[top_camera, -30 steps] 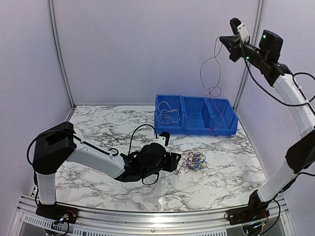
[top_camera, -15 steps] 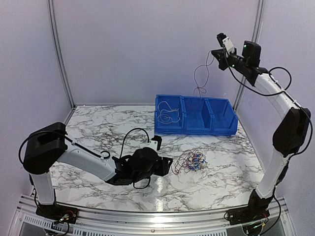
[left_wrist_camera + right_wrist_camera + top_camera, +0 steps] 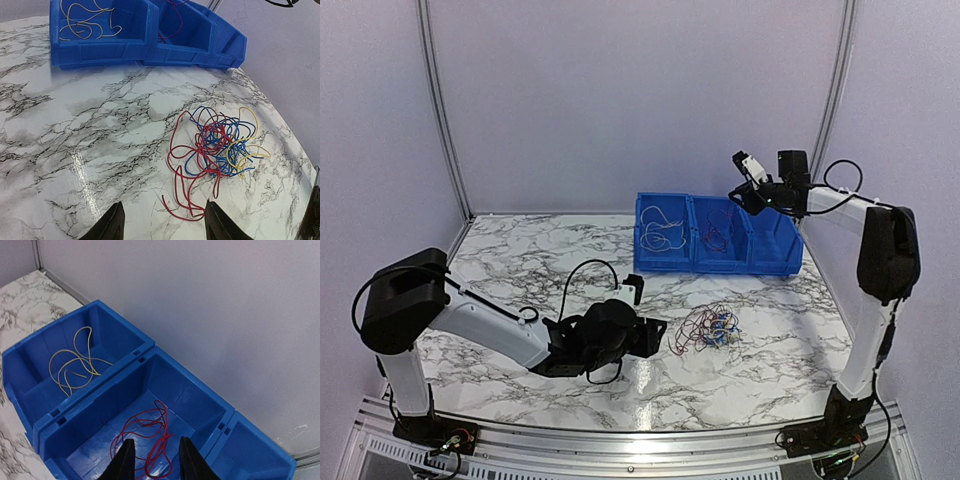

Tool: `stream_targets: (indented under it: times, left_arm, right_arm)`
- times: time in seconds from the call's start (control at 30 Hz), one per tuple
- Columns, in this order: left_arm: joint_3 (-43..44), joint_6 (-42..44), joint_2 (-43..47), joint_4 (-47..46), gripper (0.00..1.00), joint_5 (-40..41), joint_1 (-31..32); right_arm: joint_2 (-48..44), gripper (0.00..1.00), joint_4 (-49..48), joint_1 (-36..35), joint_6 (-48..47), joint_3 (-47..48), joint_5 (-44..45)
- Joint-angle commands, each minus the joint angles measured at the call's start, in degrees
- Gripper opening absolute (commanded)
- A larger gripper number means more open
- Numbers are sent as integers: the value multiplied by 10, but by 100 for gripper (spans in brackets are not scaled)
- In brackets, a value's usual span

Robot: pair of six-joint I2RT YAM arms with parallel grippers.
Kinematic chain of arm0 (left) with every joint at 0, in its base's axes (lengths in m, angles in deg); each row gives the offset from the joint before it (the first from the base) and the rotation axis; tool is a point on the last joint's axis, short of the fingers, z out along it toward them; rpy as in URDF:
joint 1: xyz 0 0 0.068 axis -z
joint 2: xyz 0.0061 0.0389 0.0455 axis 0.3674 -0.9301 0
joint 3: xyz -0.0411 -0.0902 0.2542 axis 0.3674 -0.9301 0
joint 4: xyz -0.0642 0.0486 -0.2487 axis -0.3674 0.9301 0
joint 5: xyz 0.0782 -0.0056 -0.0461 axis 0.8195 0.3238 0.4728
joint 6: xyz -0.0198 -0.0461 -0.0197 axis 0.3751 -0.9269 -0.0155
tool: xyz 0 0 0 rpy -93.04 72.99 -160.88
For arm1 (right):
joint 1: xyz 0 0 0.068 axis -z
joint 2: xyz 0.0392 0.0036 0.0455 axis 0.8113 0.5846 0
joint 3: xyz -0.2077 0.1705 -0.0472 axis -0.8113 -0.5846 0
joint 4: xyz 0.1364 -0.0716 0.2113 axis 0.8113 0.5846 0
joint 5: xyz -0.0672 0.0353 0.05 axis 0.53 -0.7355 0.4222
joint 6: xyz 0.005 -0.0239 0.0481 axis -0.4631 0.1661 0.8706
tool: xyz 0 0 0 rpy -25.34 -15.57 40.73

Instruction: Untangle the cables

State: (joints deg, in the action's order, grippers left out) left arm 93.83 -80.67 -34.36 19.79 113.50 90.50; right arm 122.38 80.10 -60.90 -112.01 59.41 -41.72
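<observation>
The cables [image 3: 708, 328] are a small bunch of red, blue and yellow wires lying loose on the marble table [image 3: 520, 270]. In the left wrist view the cables [image 3: 220, 147] lie just ahead of my left gripper [image 3: 165, 205]. That gripper [image 3: 655, 335] hangs low and open, and a red loop's end lies on the table near its right fingertip. My right gripper [image 3: 156, 440] stands open above the middle blue bin [image 3: 200, 405], holding nothing. A single red wire [image 3: 145, 421] lies on that bin's floor. A yellow-white wire [image 3: 75, 362] lies in the left bin.
Three joined blue bins [image 3: 770, 262] stand at the back right of the table, near the wall. The right bin [image 3: 260, 460] shows no wire in the part I see. White walls and metal posts [image 3: 438, 110] close in the table.
My right arm has come down from high up, carrying a hanging red wire, to the middle bin. It has opened, and the wire now lies in that bin. My left arm shifted slightly left.
</observation>
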Motion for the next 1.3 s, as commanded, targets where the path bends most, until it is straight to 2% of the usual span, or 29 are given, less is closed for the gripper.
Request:
stream_targets:
  times: [0.0,0.23,0.37,0.5,0.67,0.87,1.1,1.27]
  left_arm:
    - [-9,-6,13,3,56,6,4]
    - [-12,-4,8,3,57,6,3]
    - [-12,3,0,3,57,1,4]
    - [-14,19,-3,4,56,-12,3]
    - [-13,22,-7,4,56,-38,1]
    - [11,25,-33,4,54,-86,-1]
    - [59,57,-66,5,58,-115,-4]
    - [77,59,-76,6,59,-121,-5]
  right_arm:
    - [-39,39,10,3,10,5,15]
    - [-152,43,14,3,37,-88,5]
    - [-229,43,17,3,36,-175,-50]
    - [-304,38,35,-3,12,-268,-112]
    - [-360,37,64,-50,-38,-369,-100]
    - [-359,42,119,-112,-80,-416,-54]
    - [-344,43,138,-114,-90,-417,-16]
    - [-291,45,165,-114,-69,-390,-44]
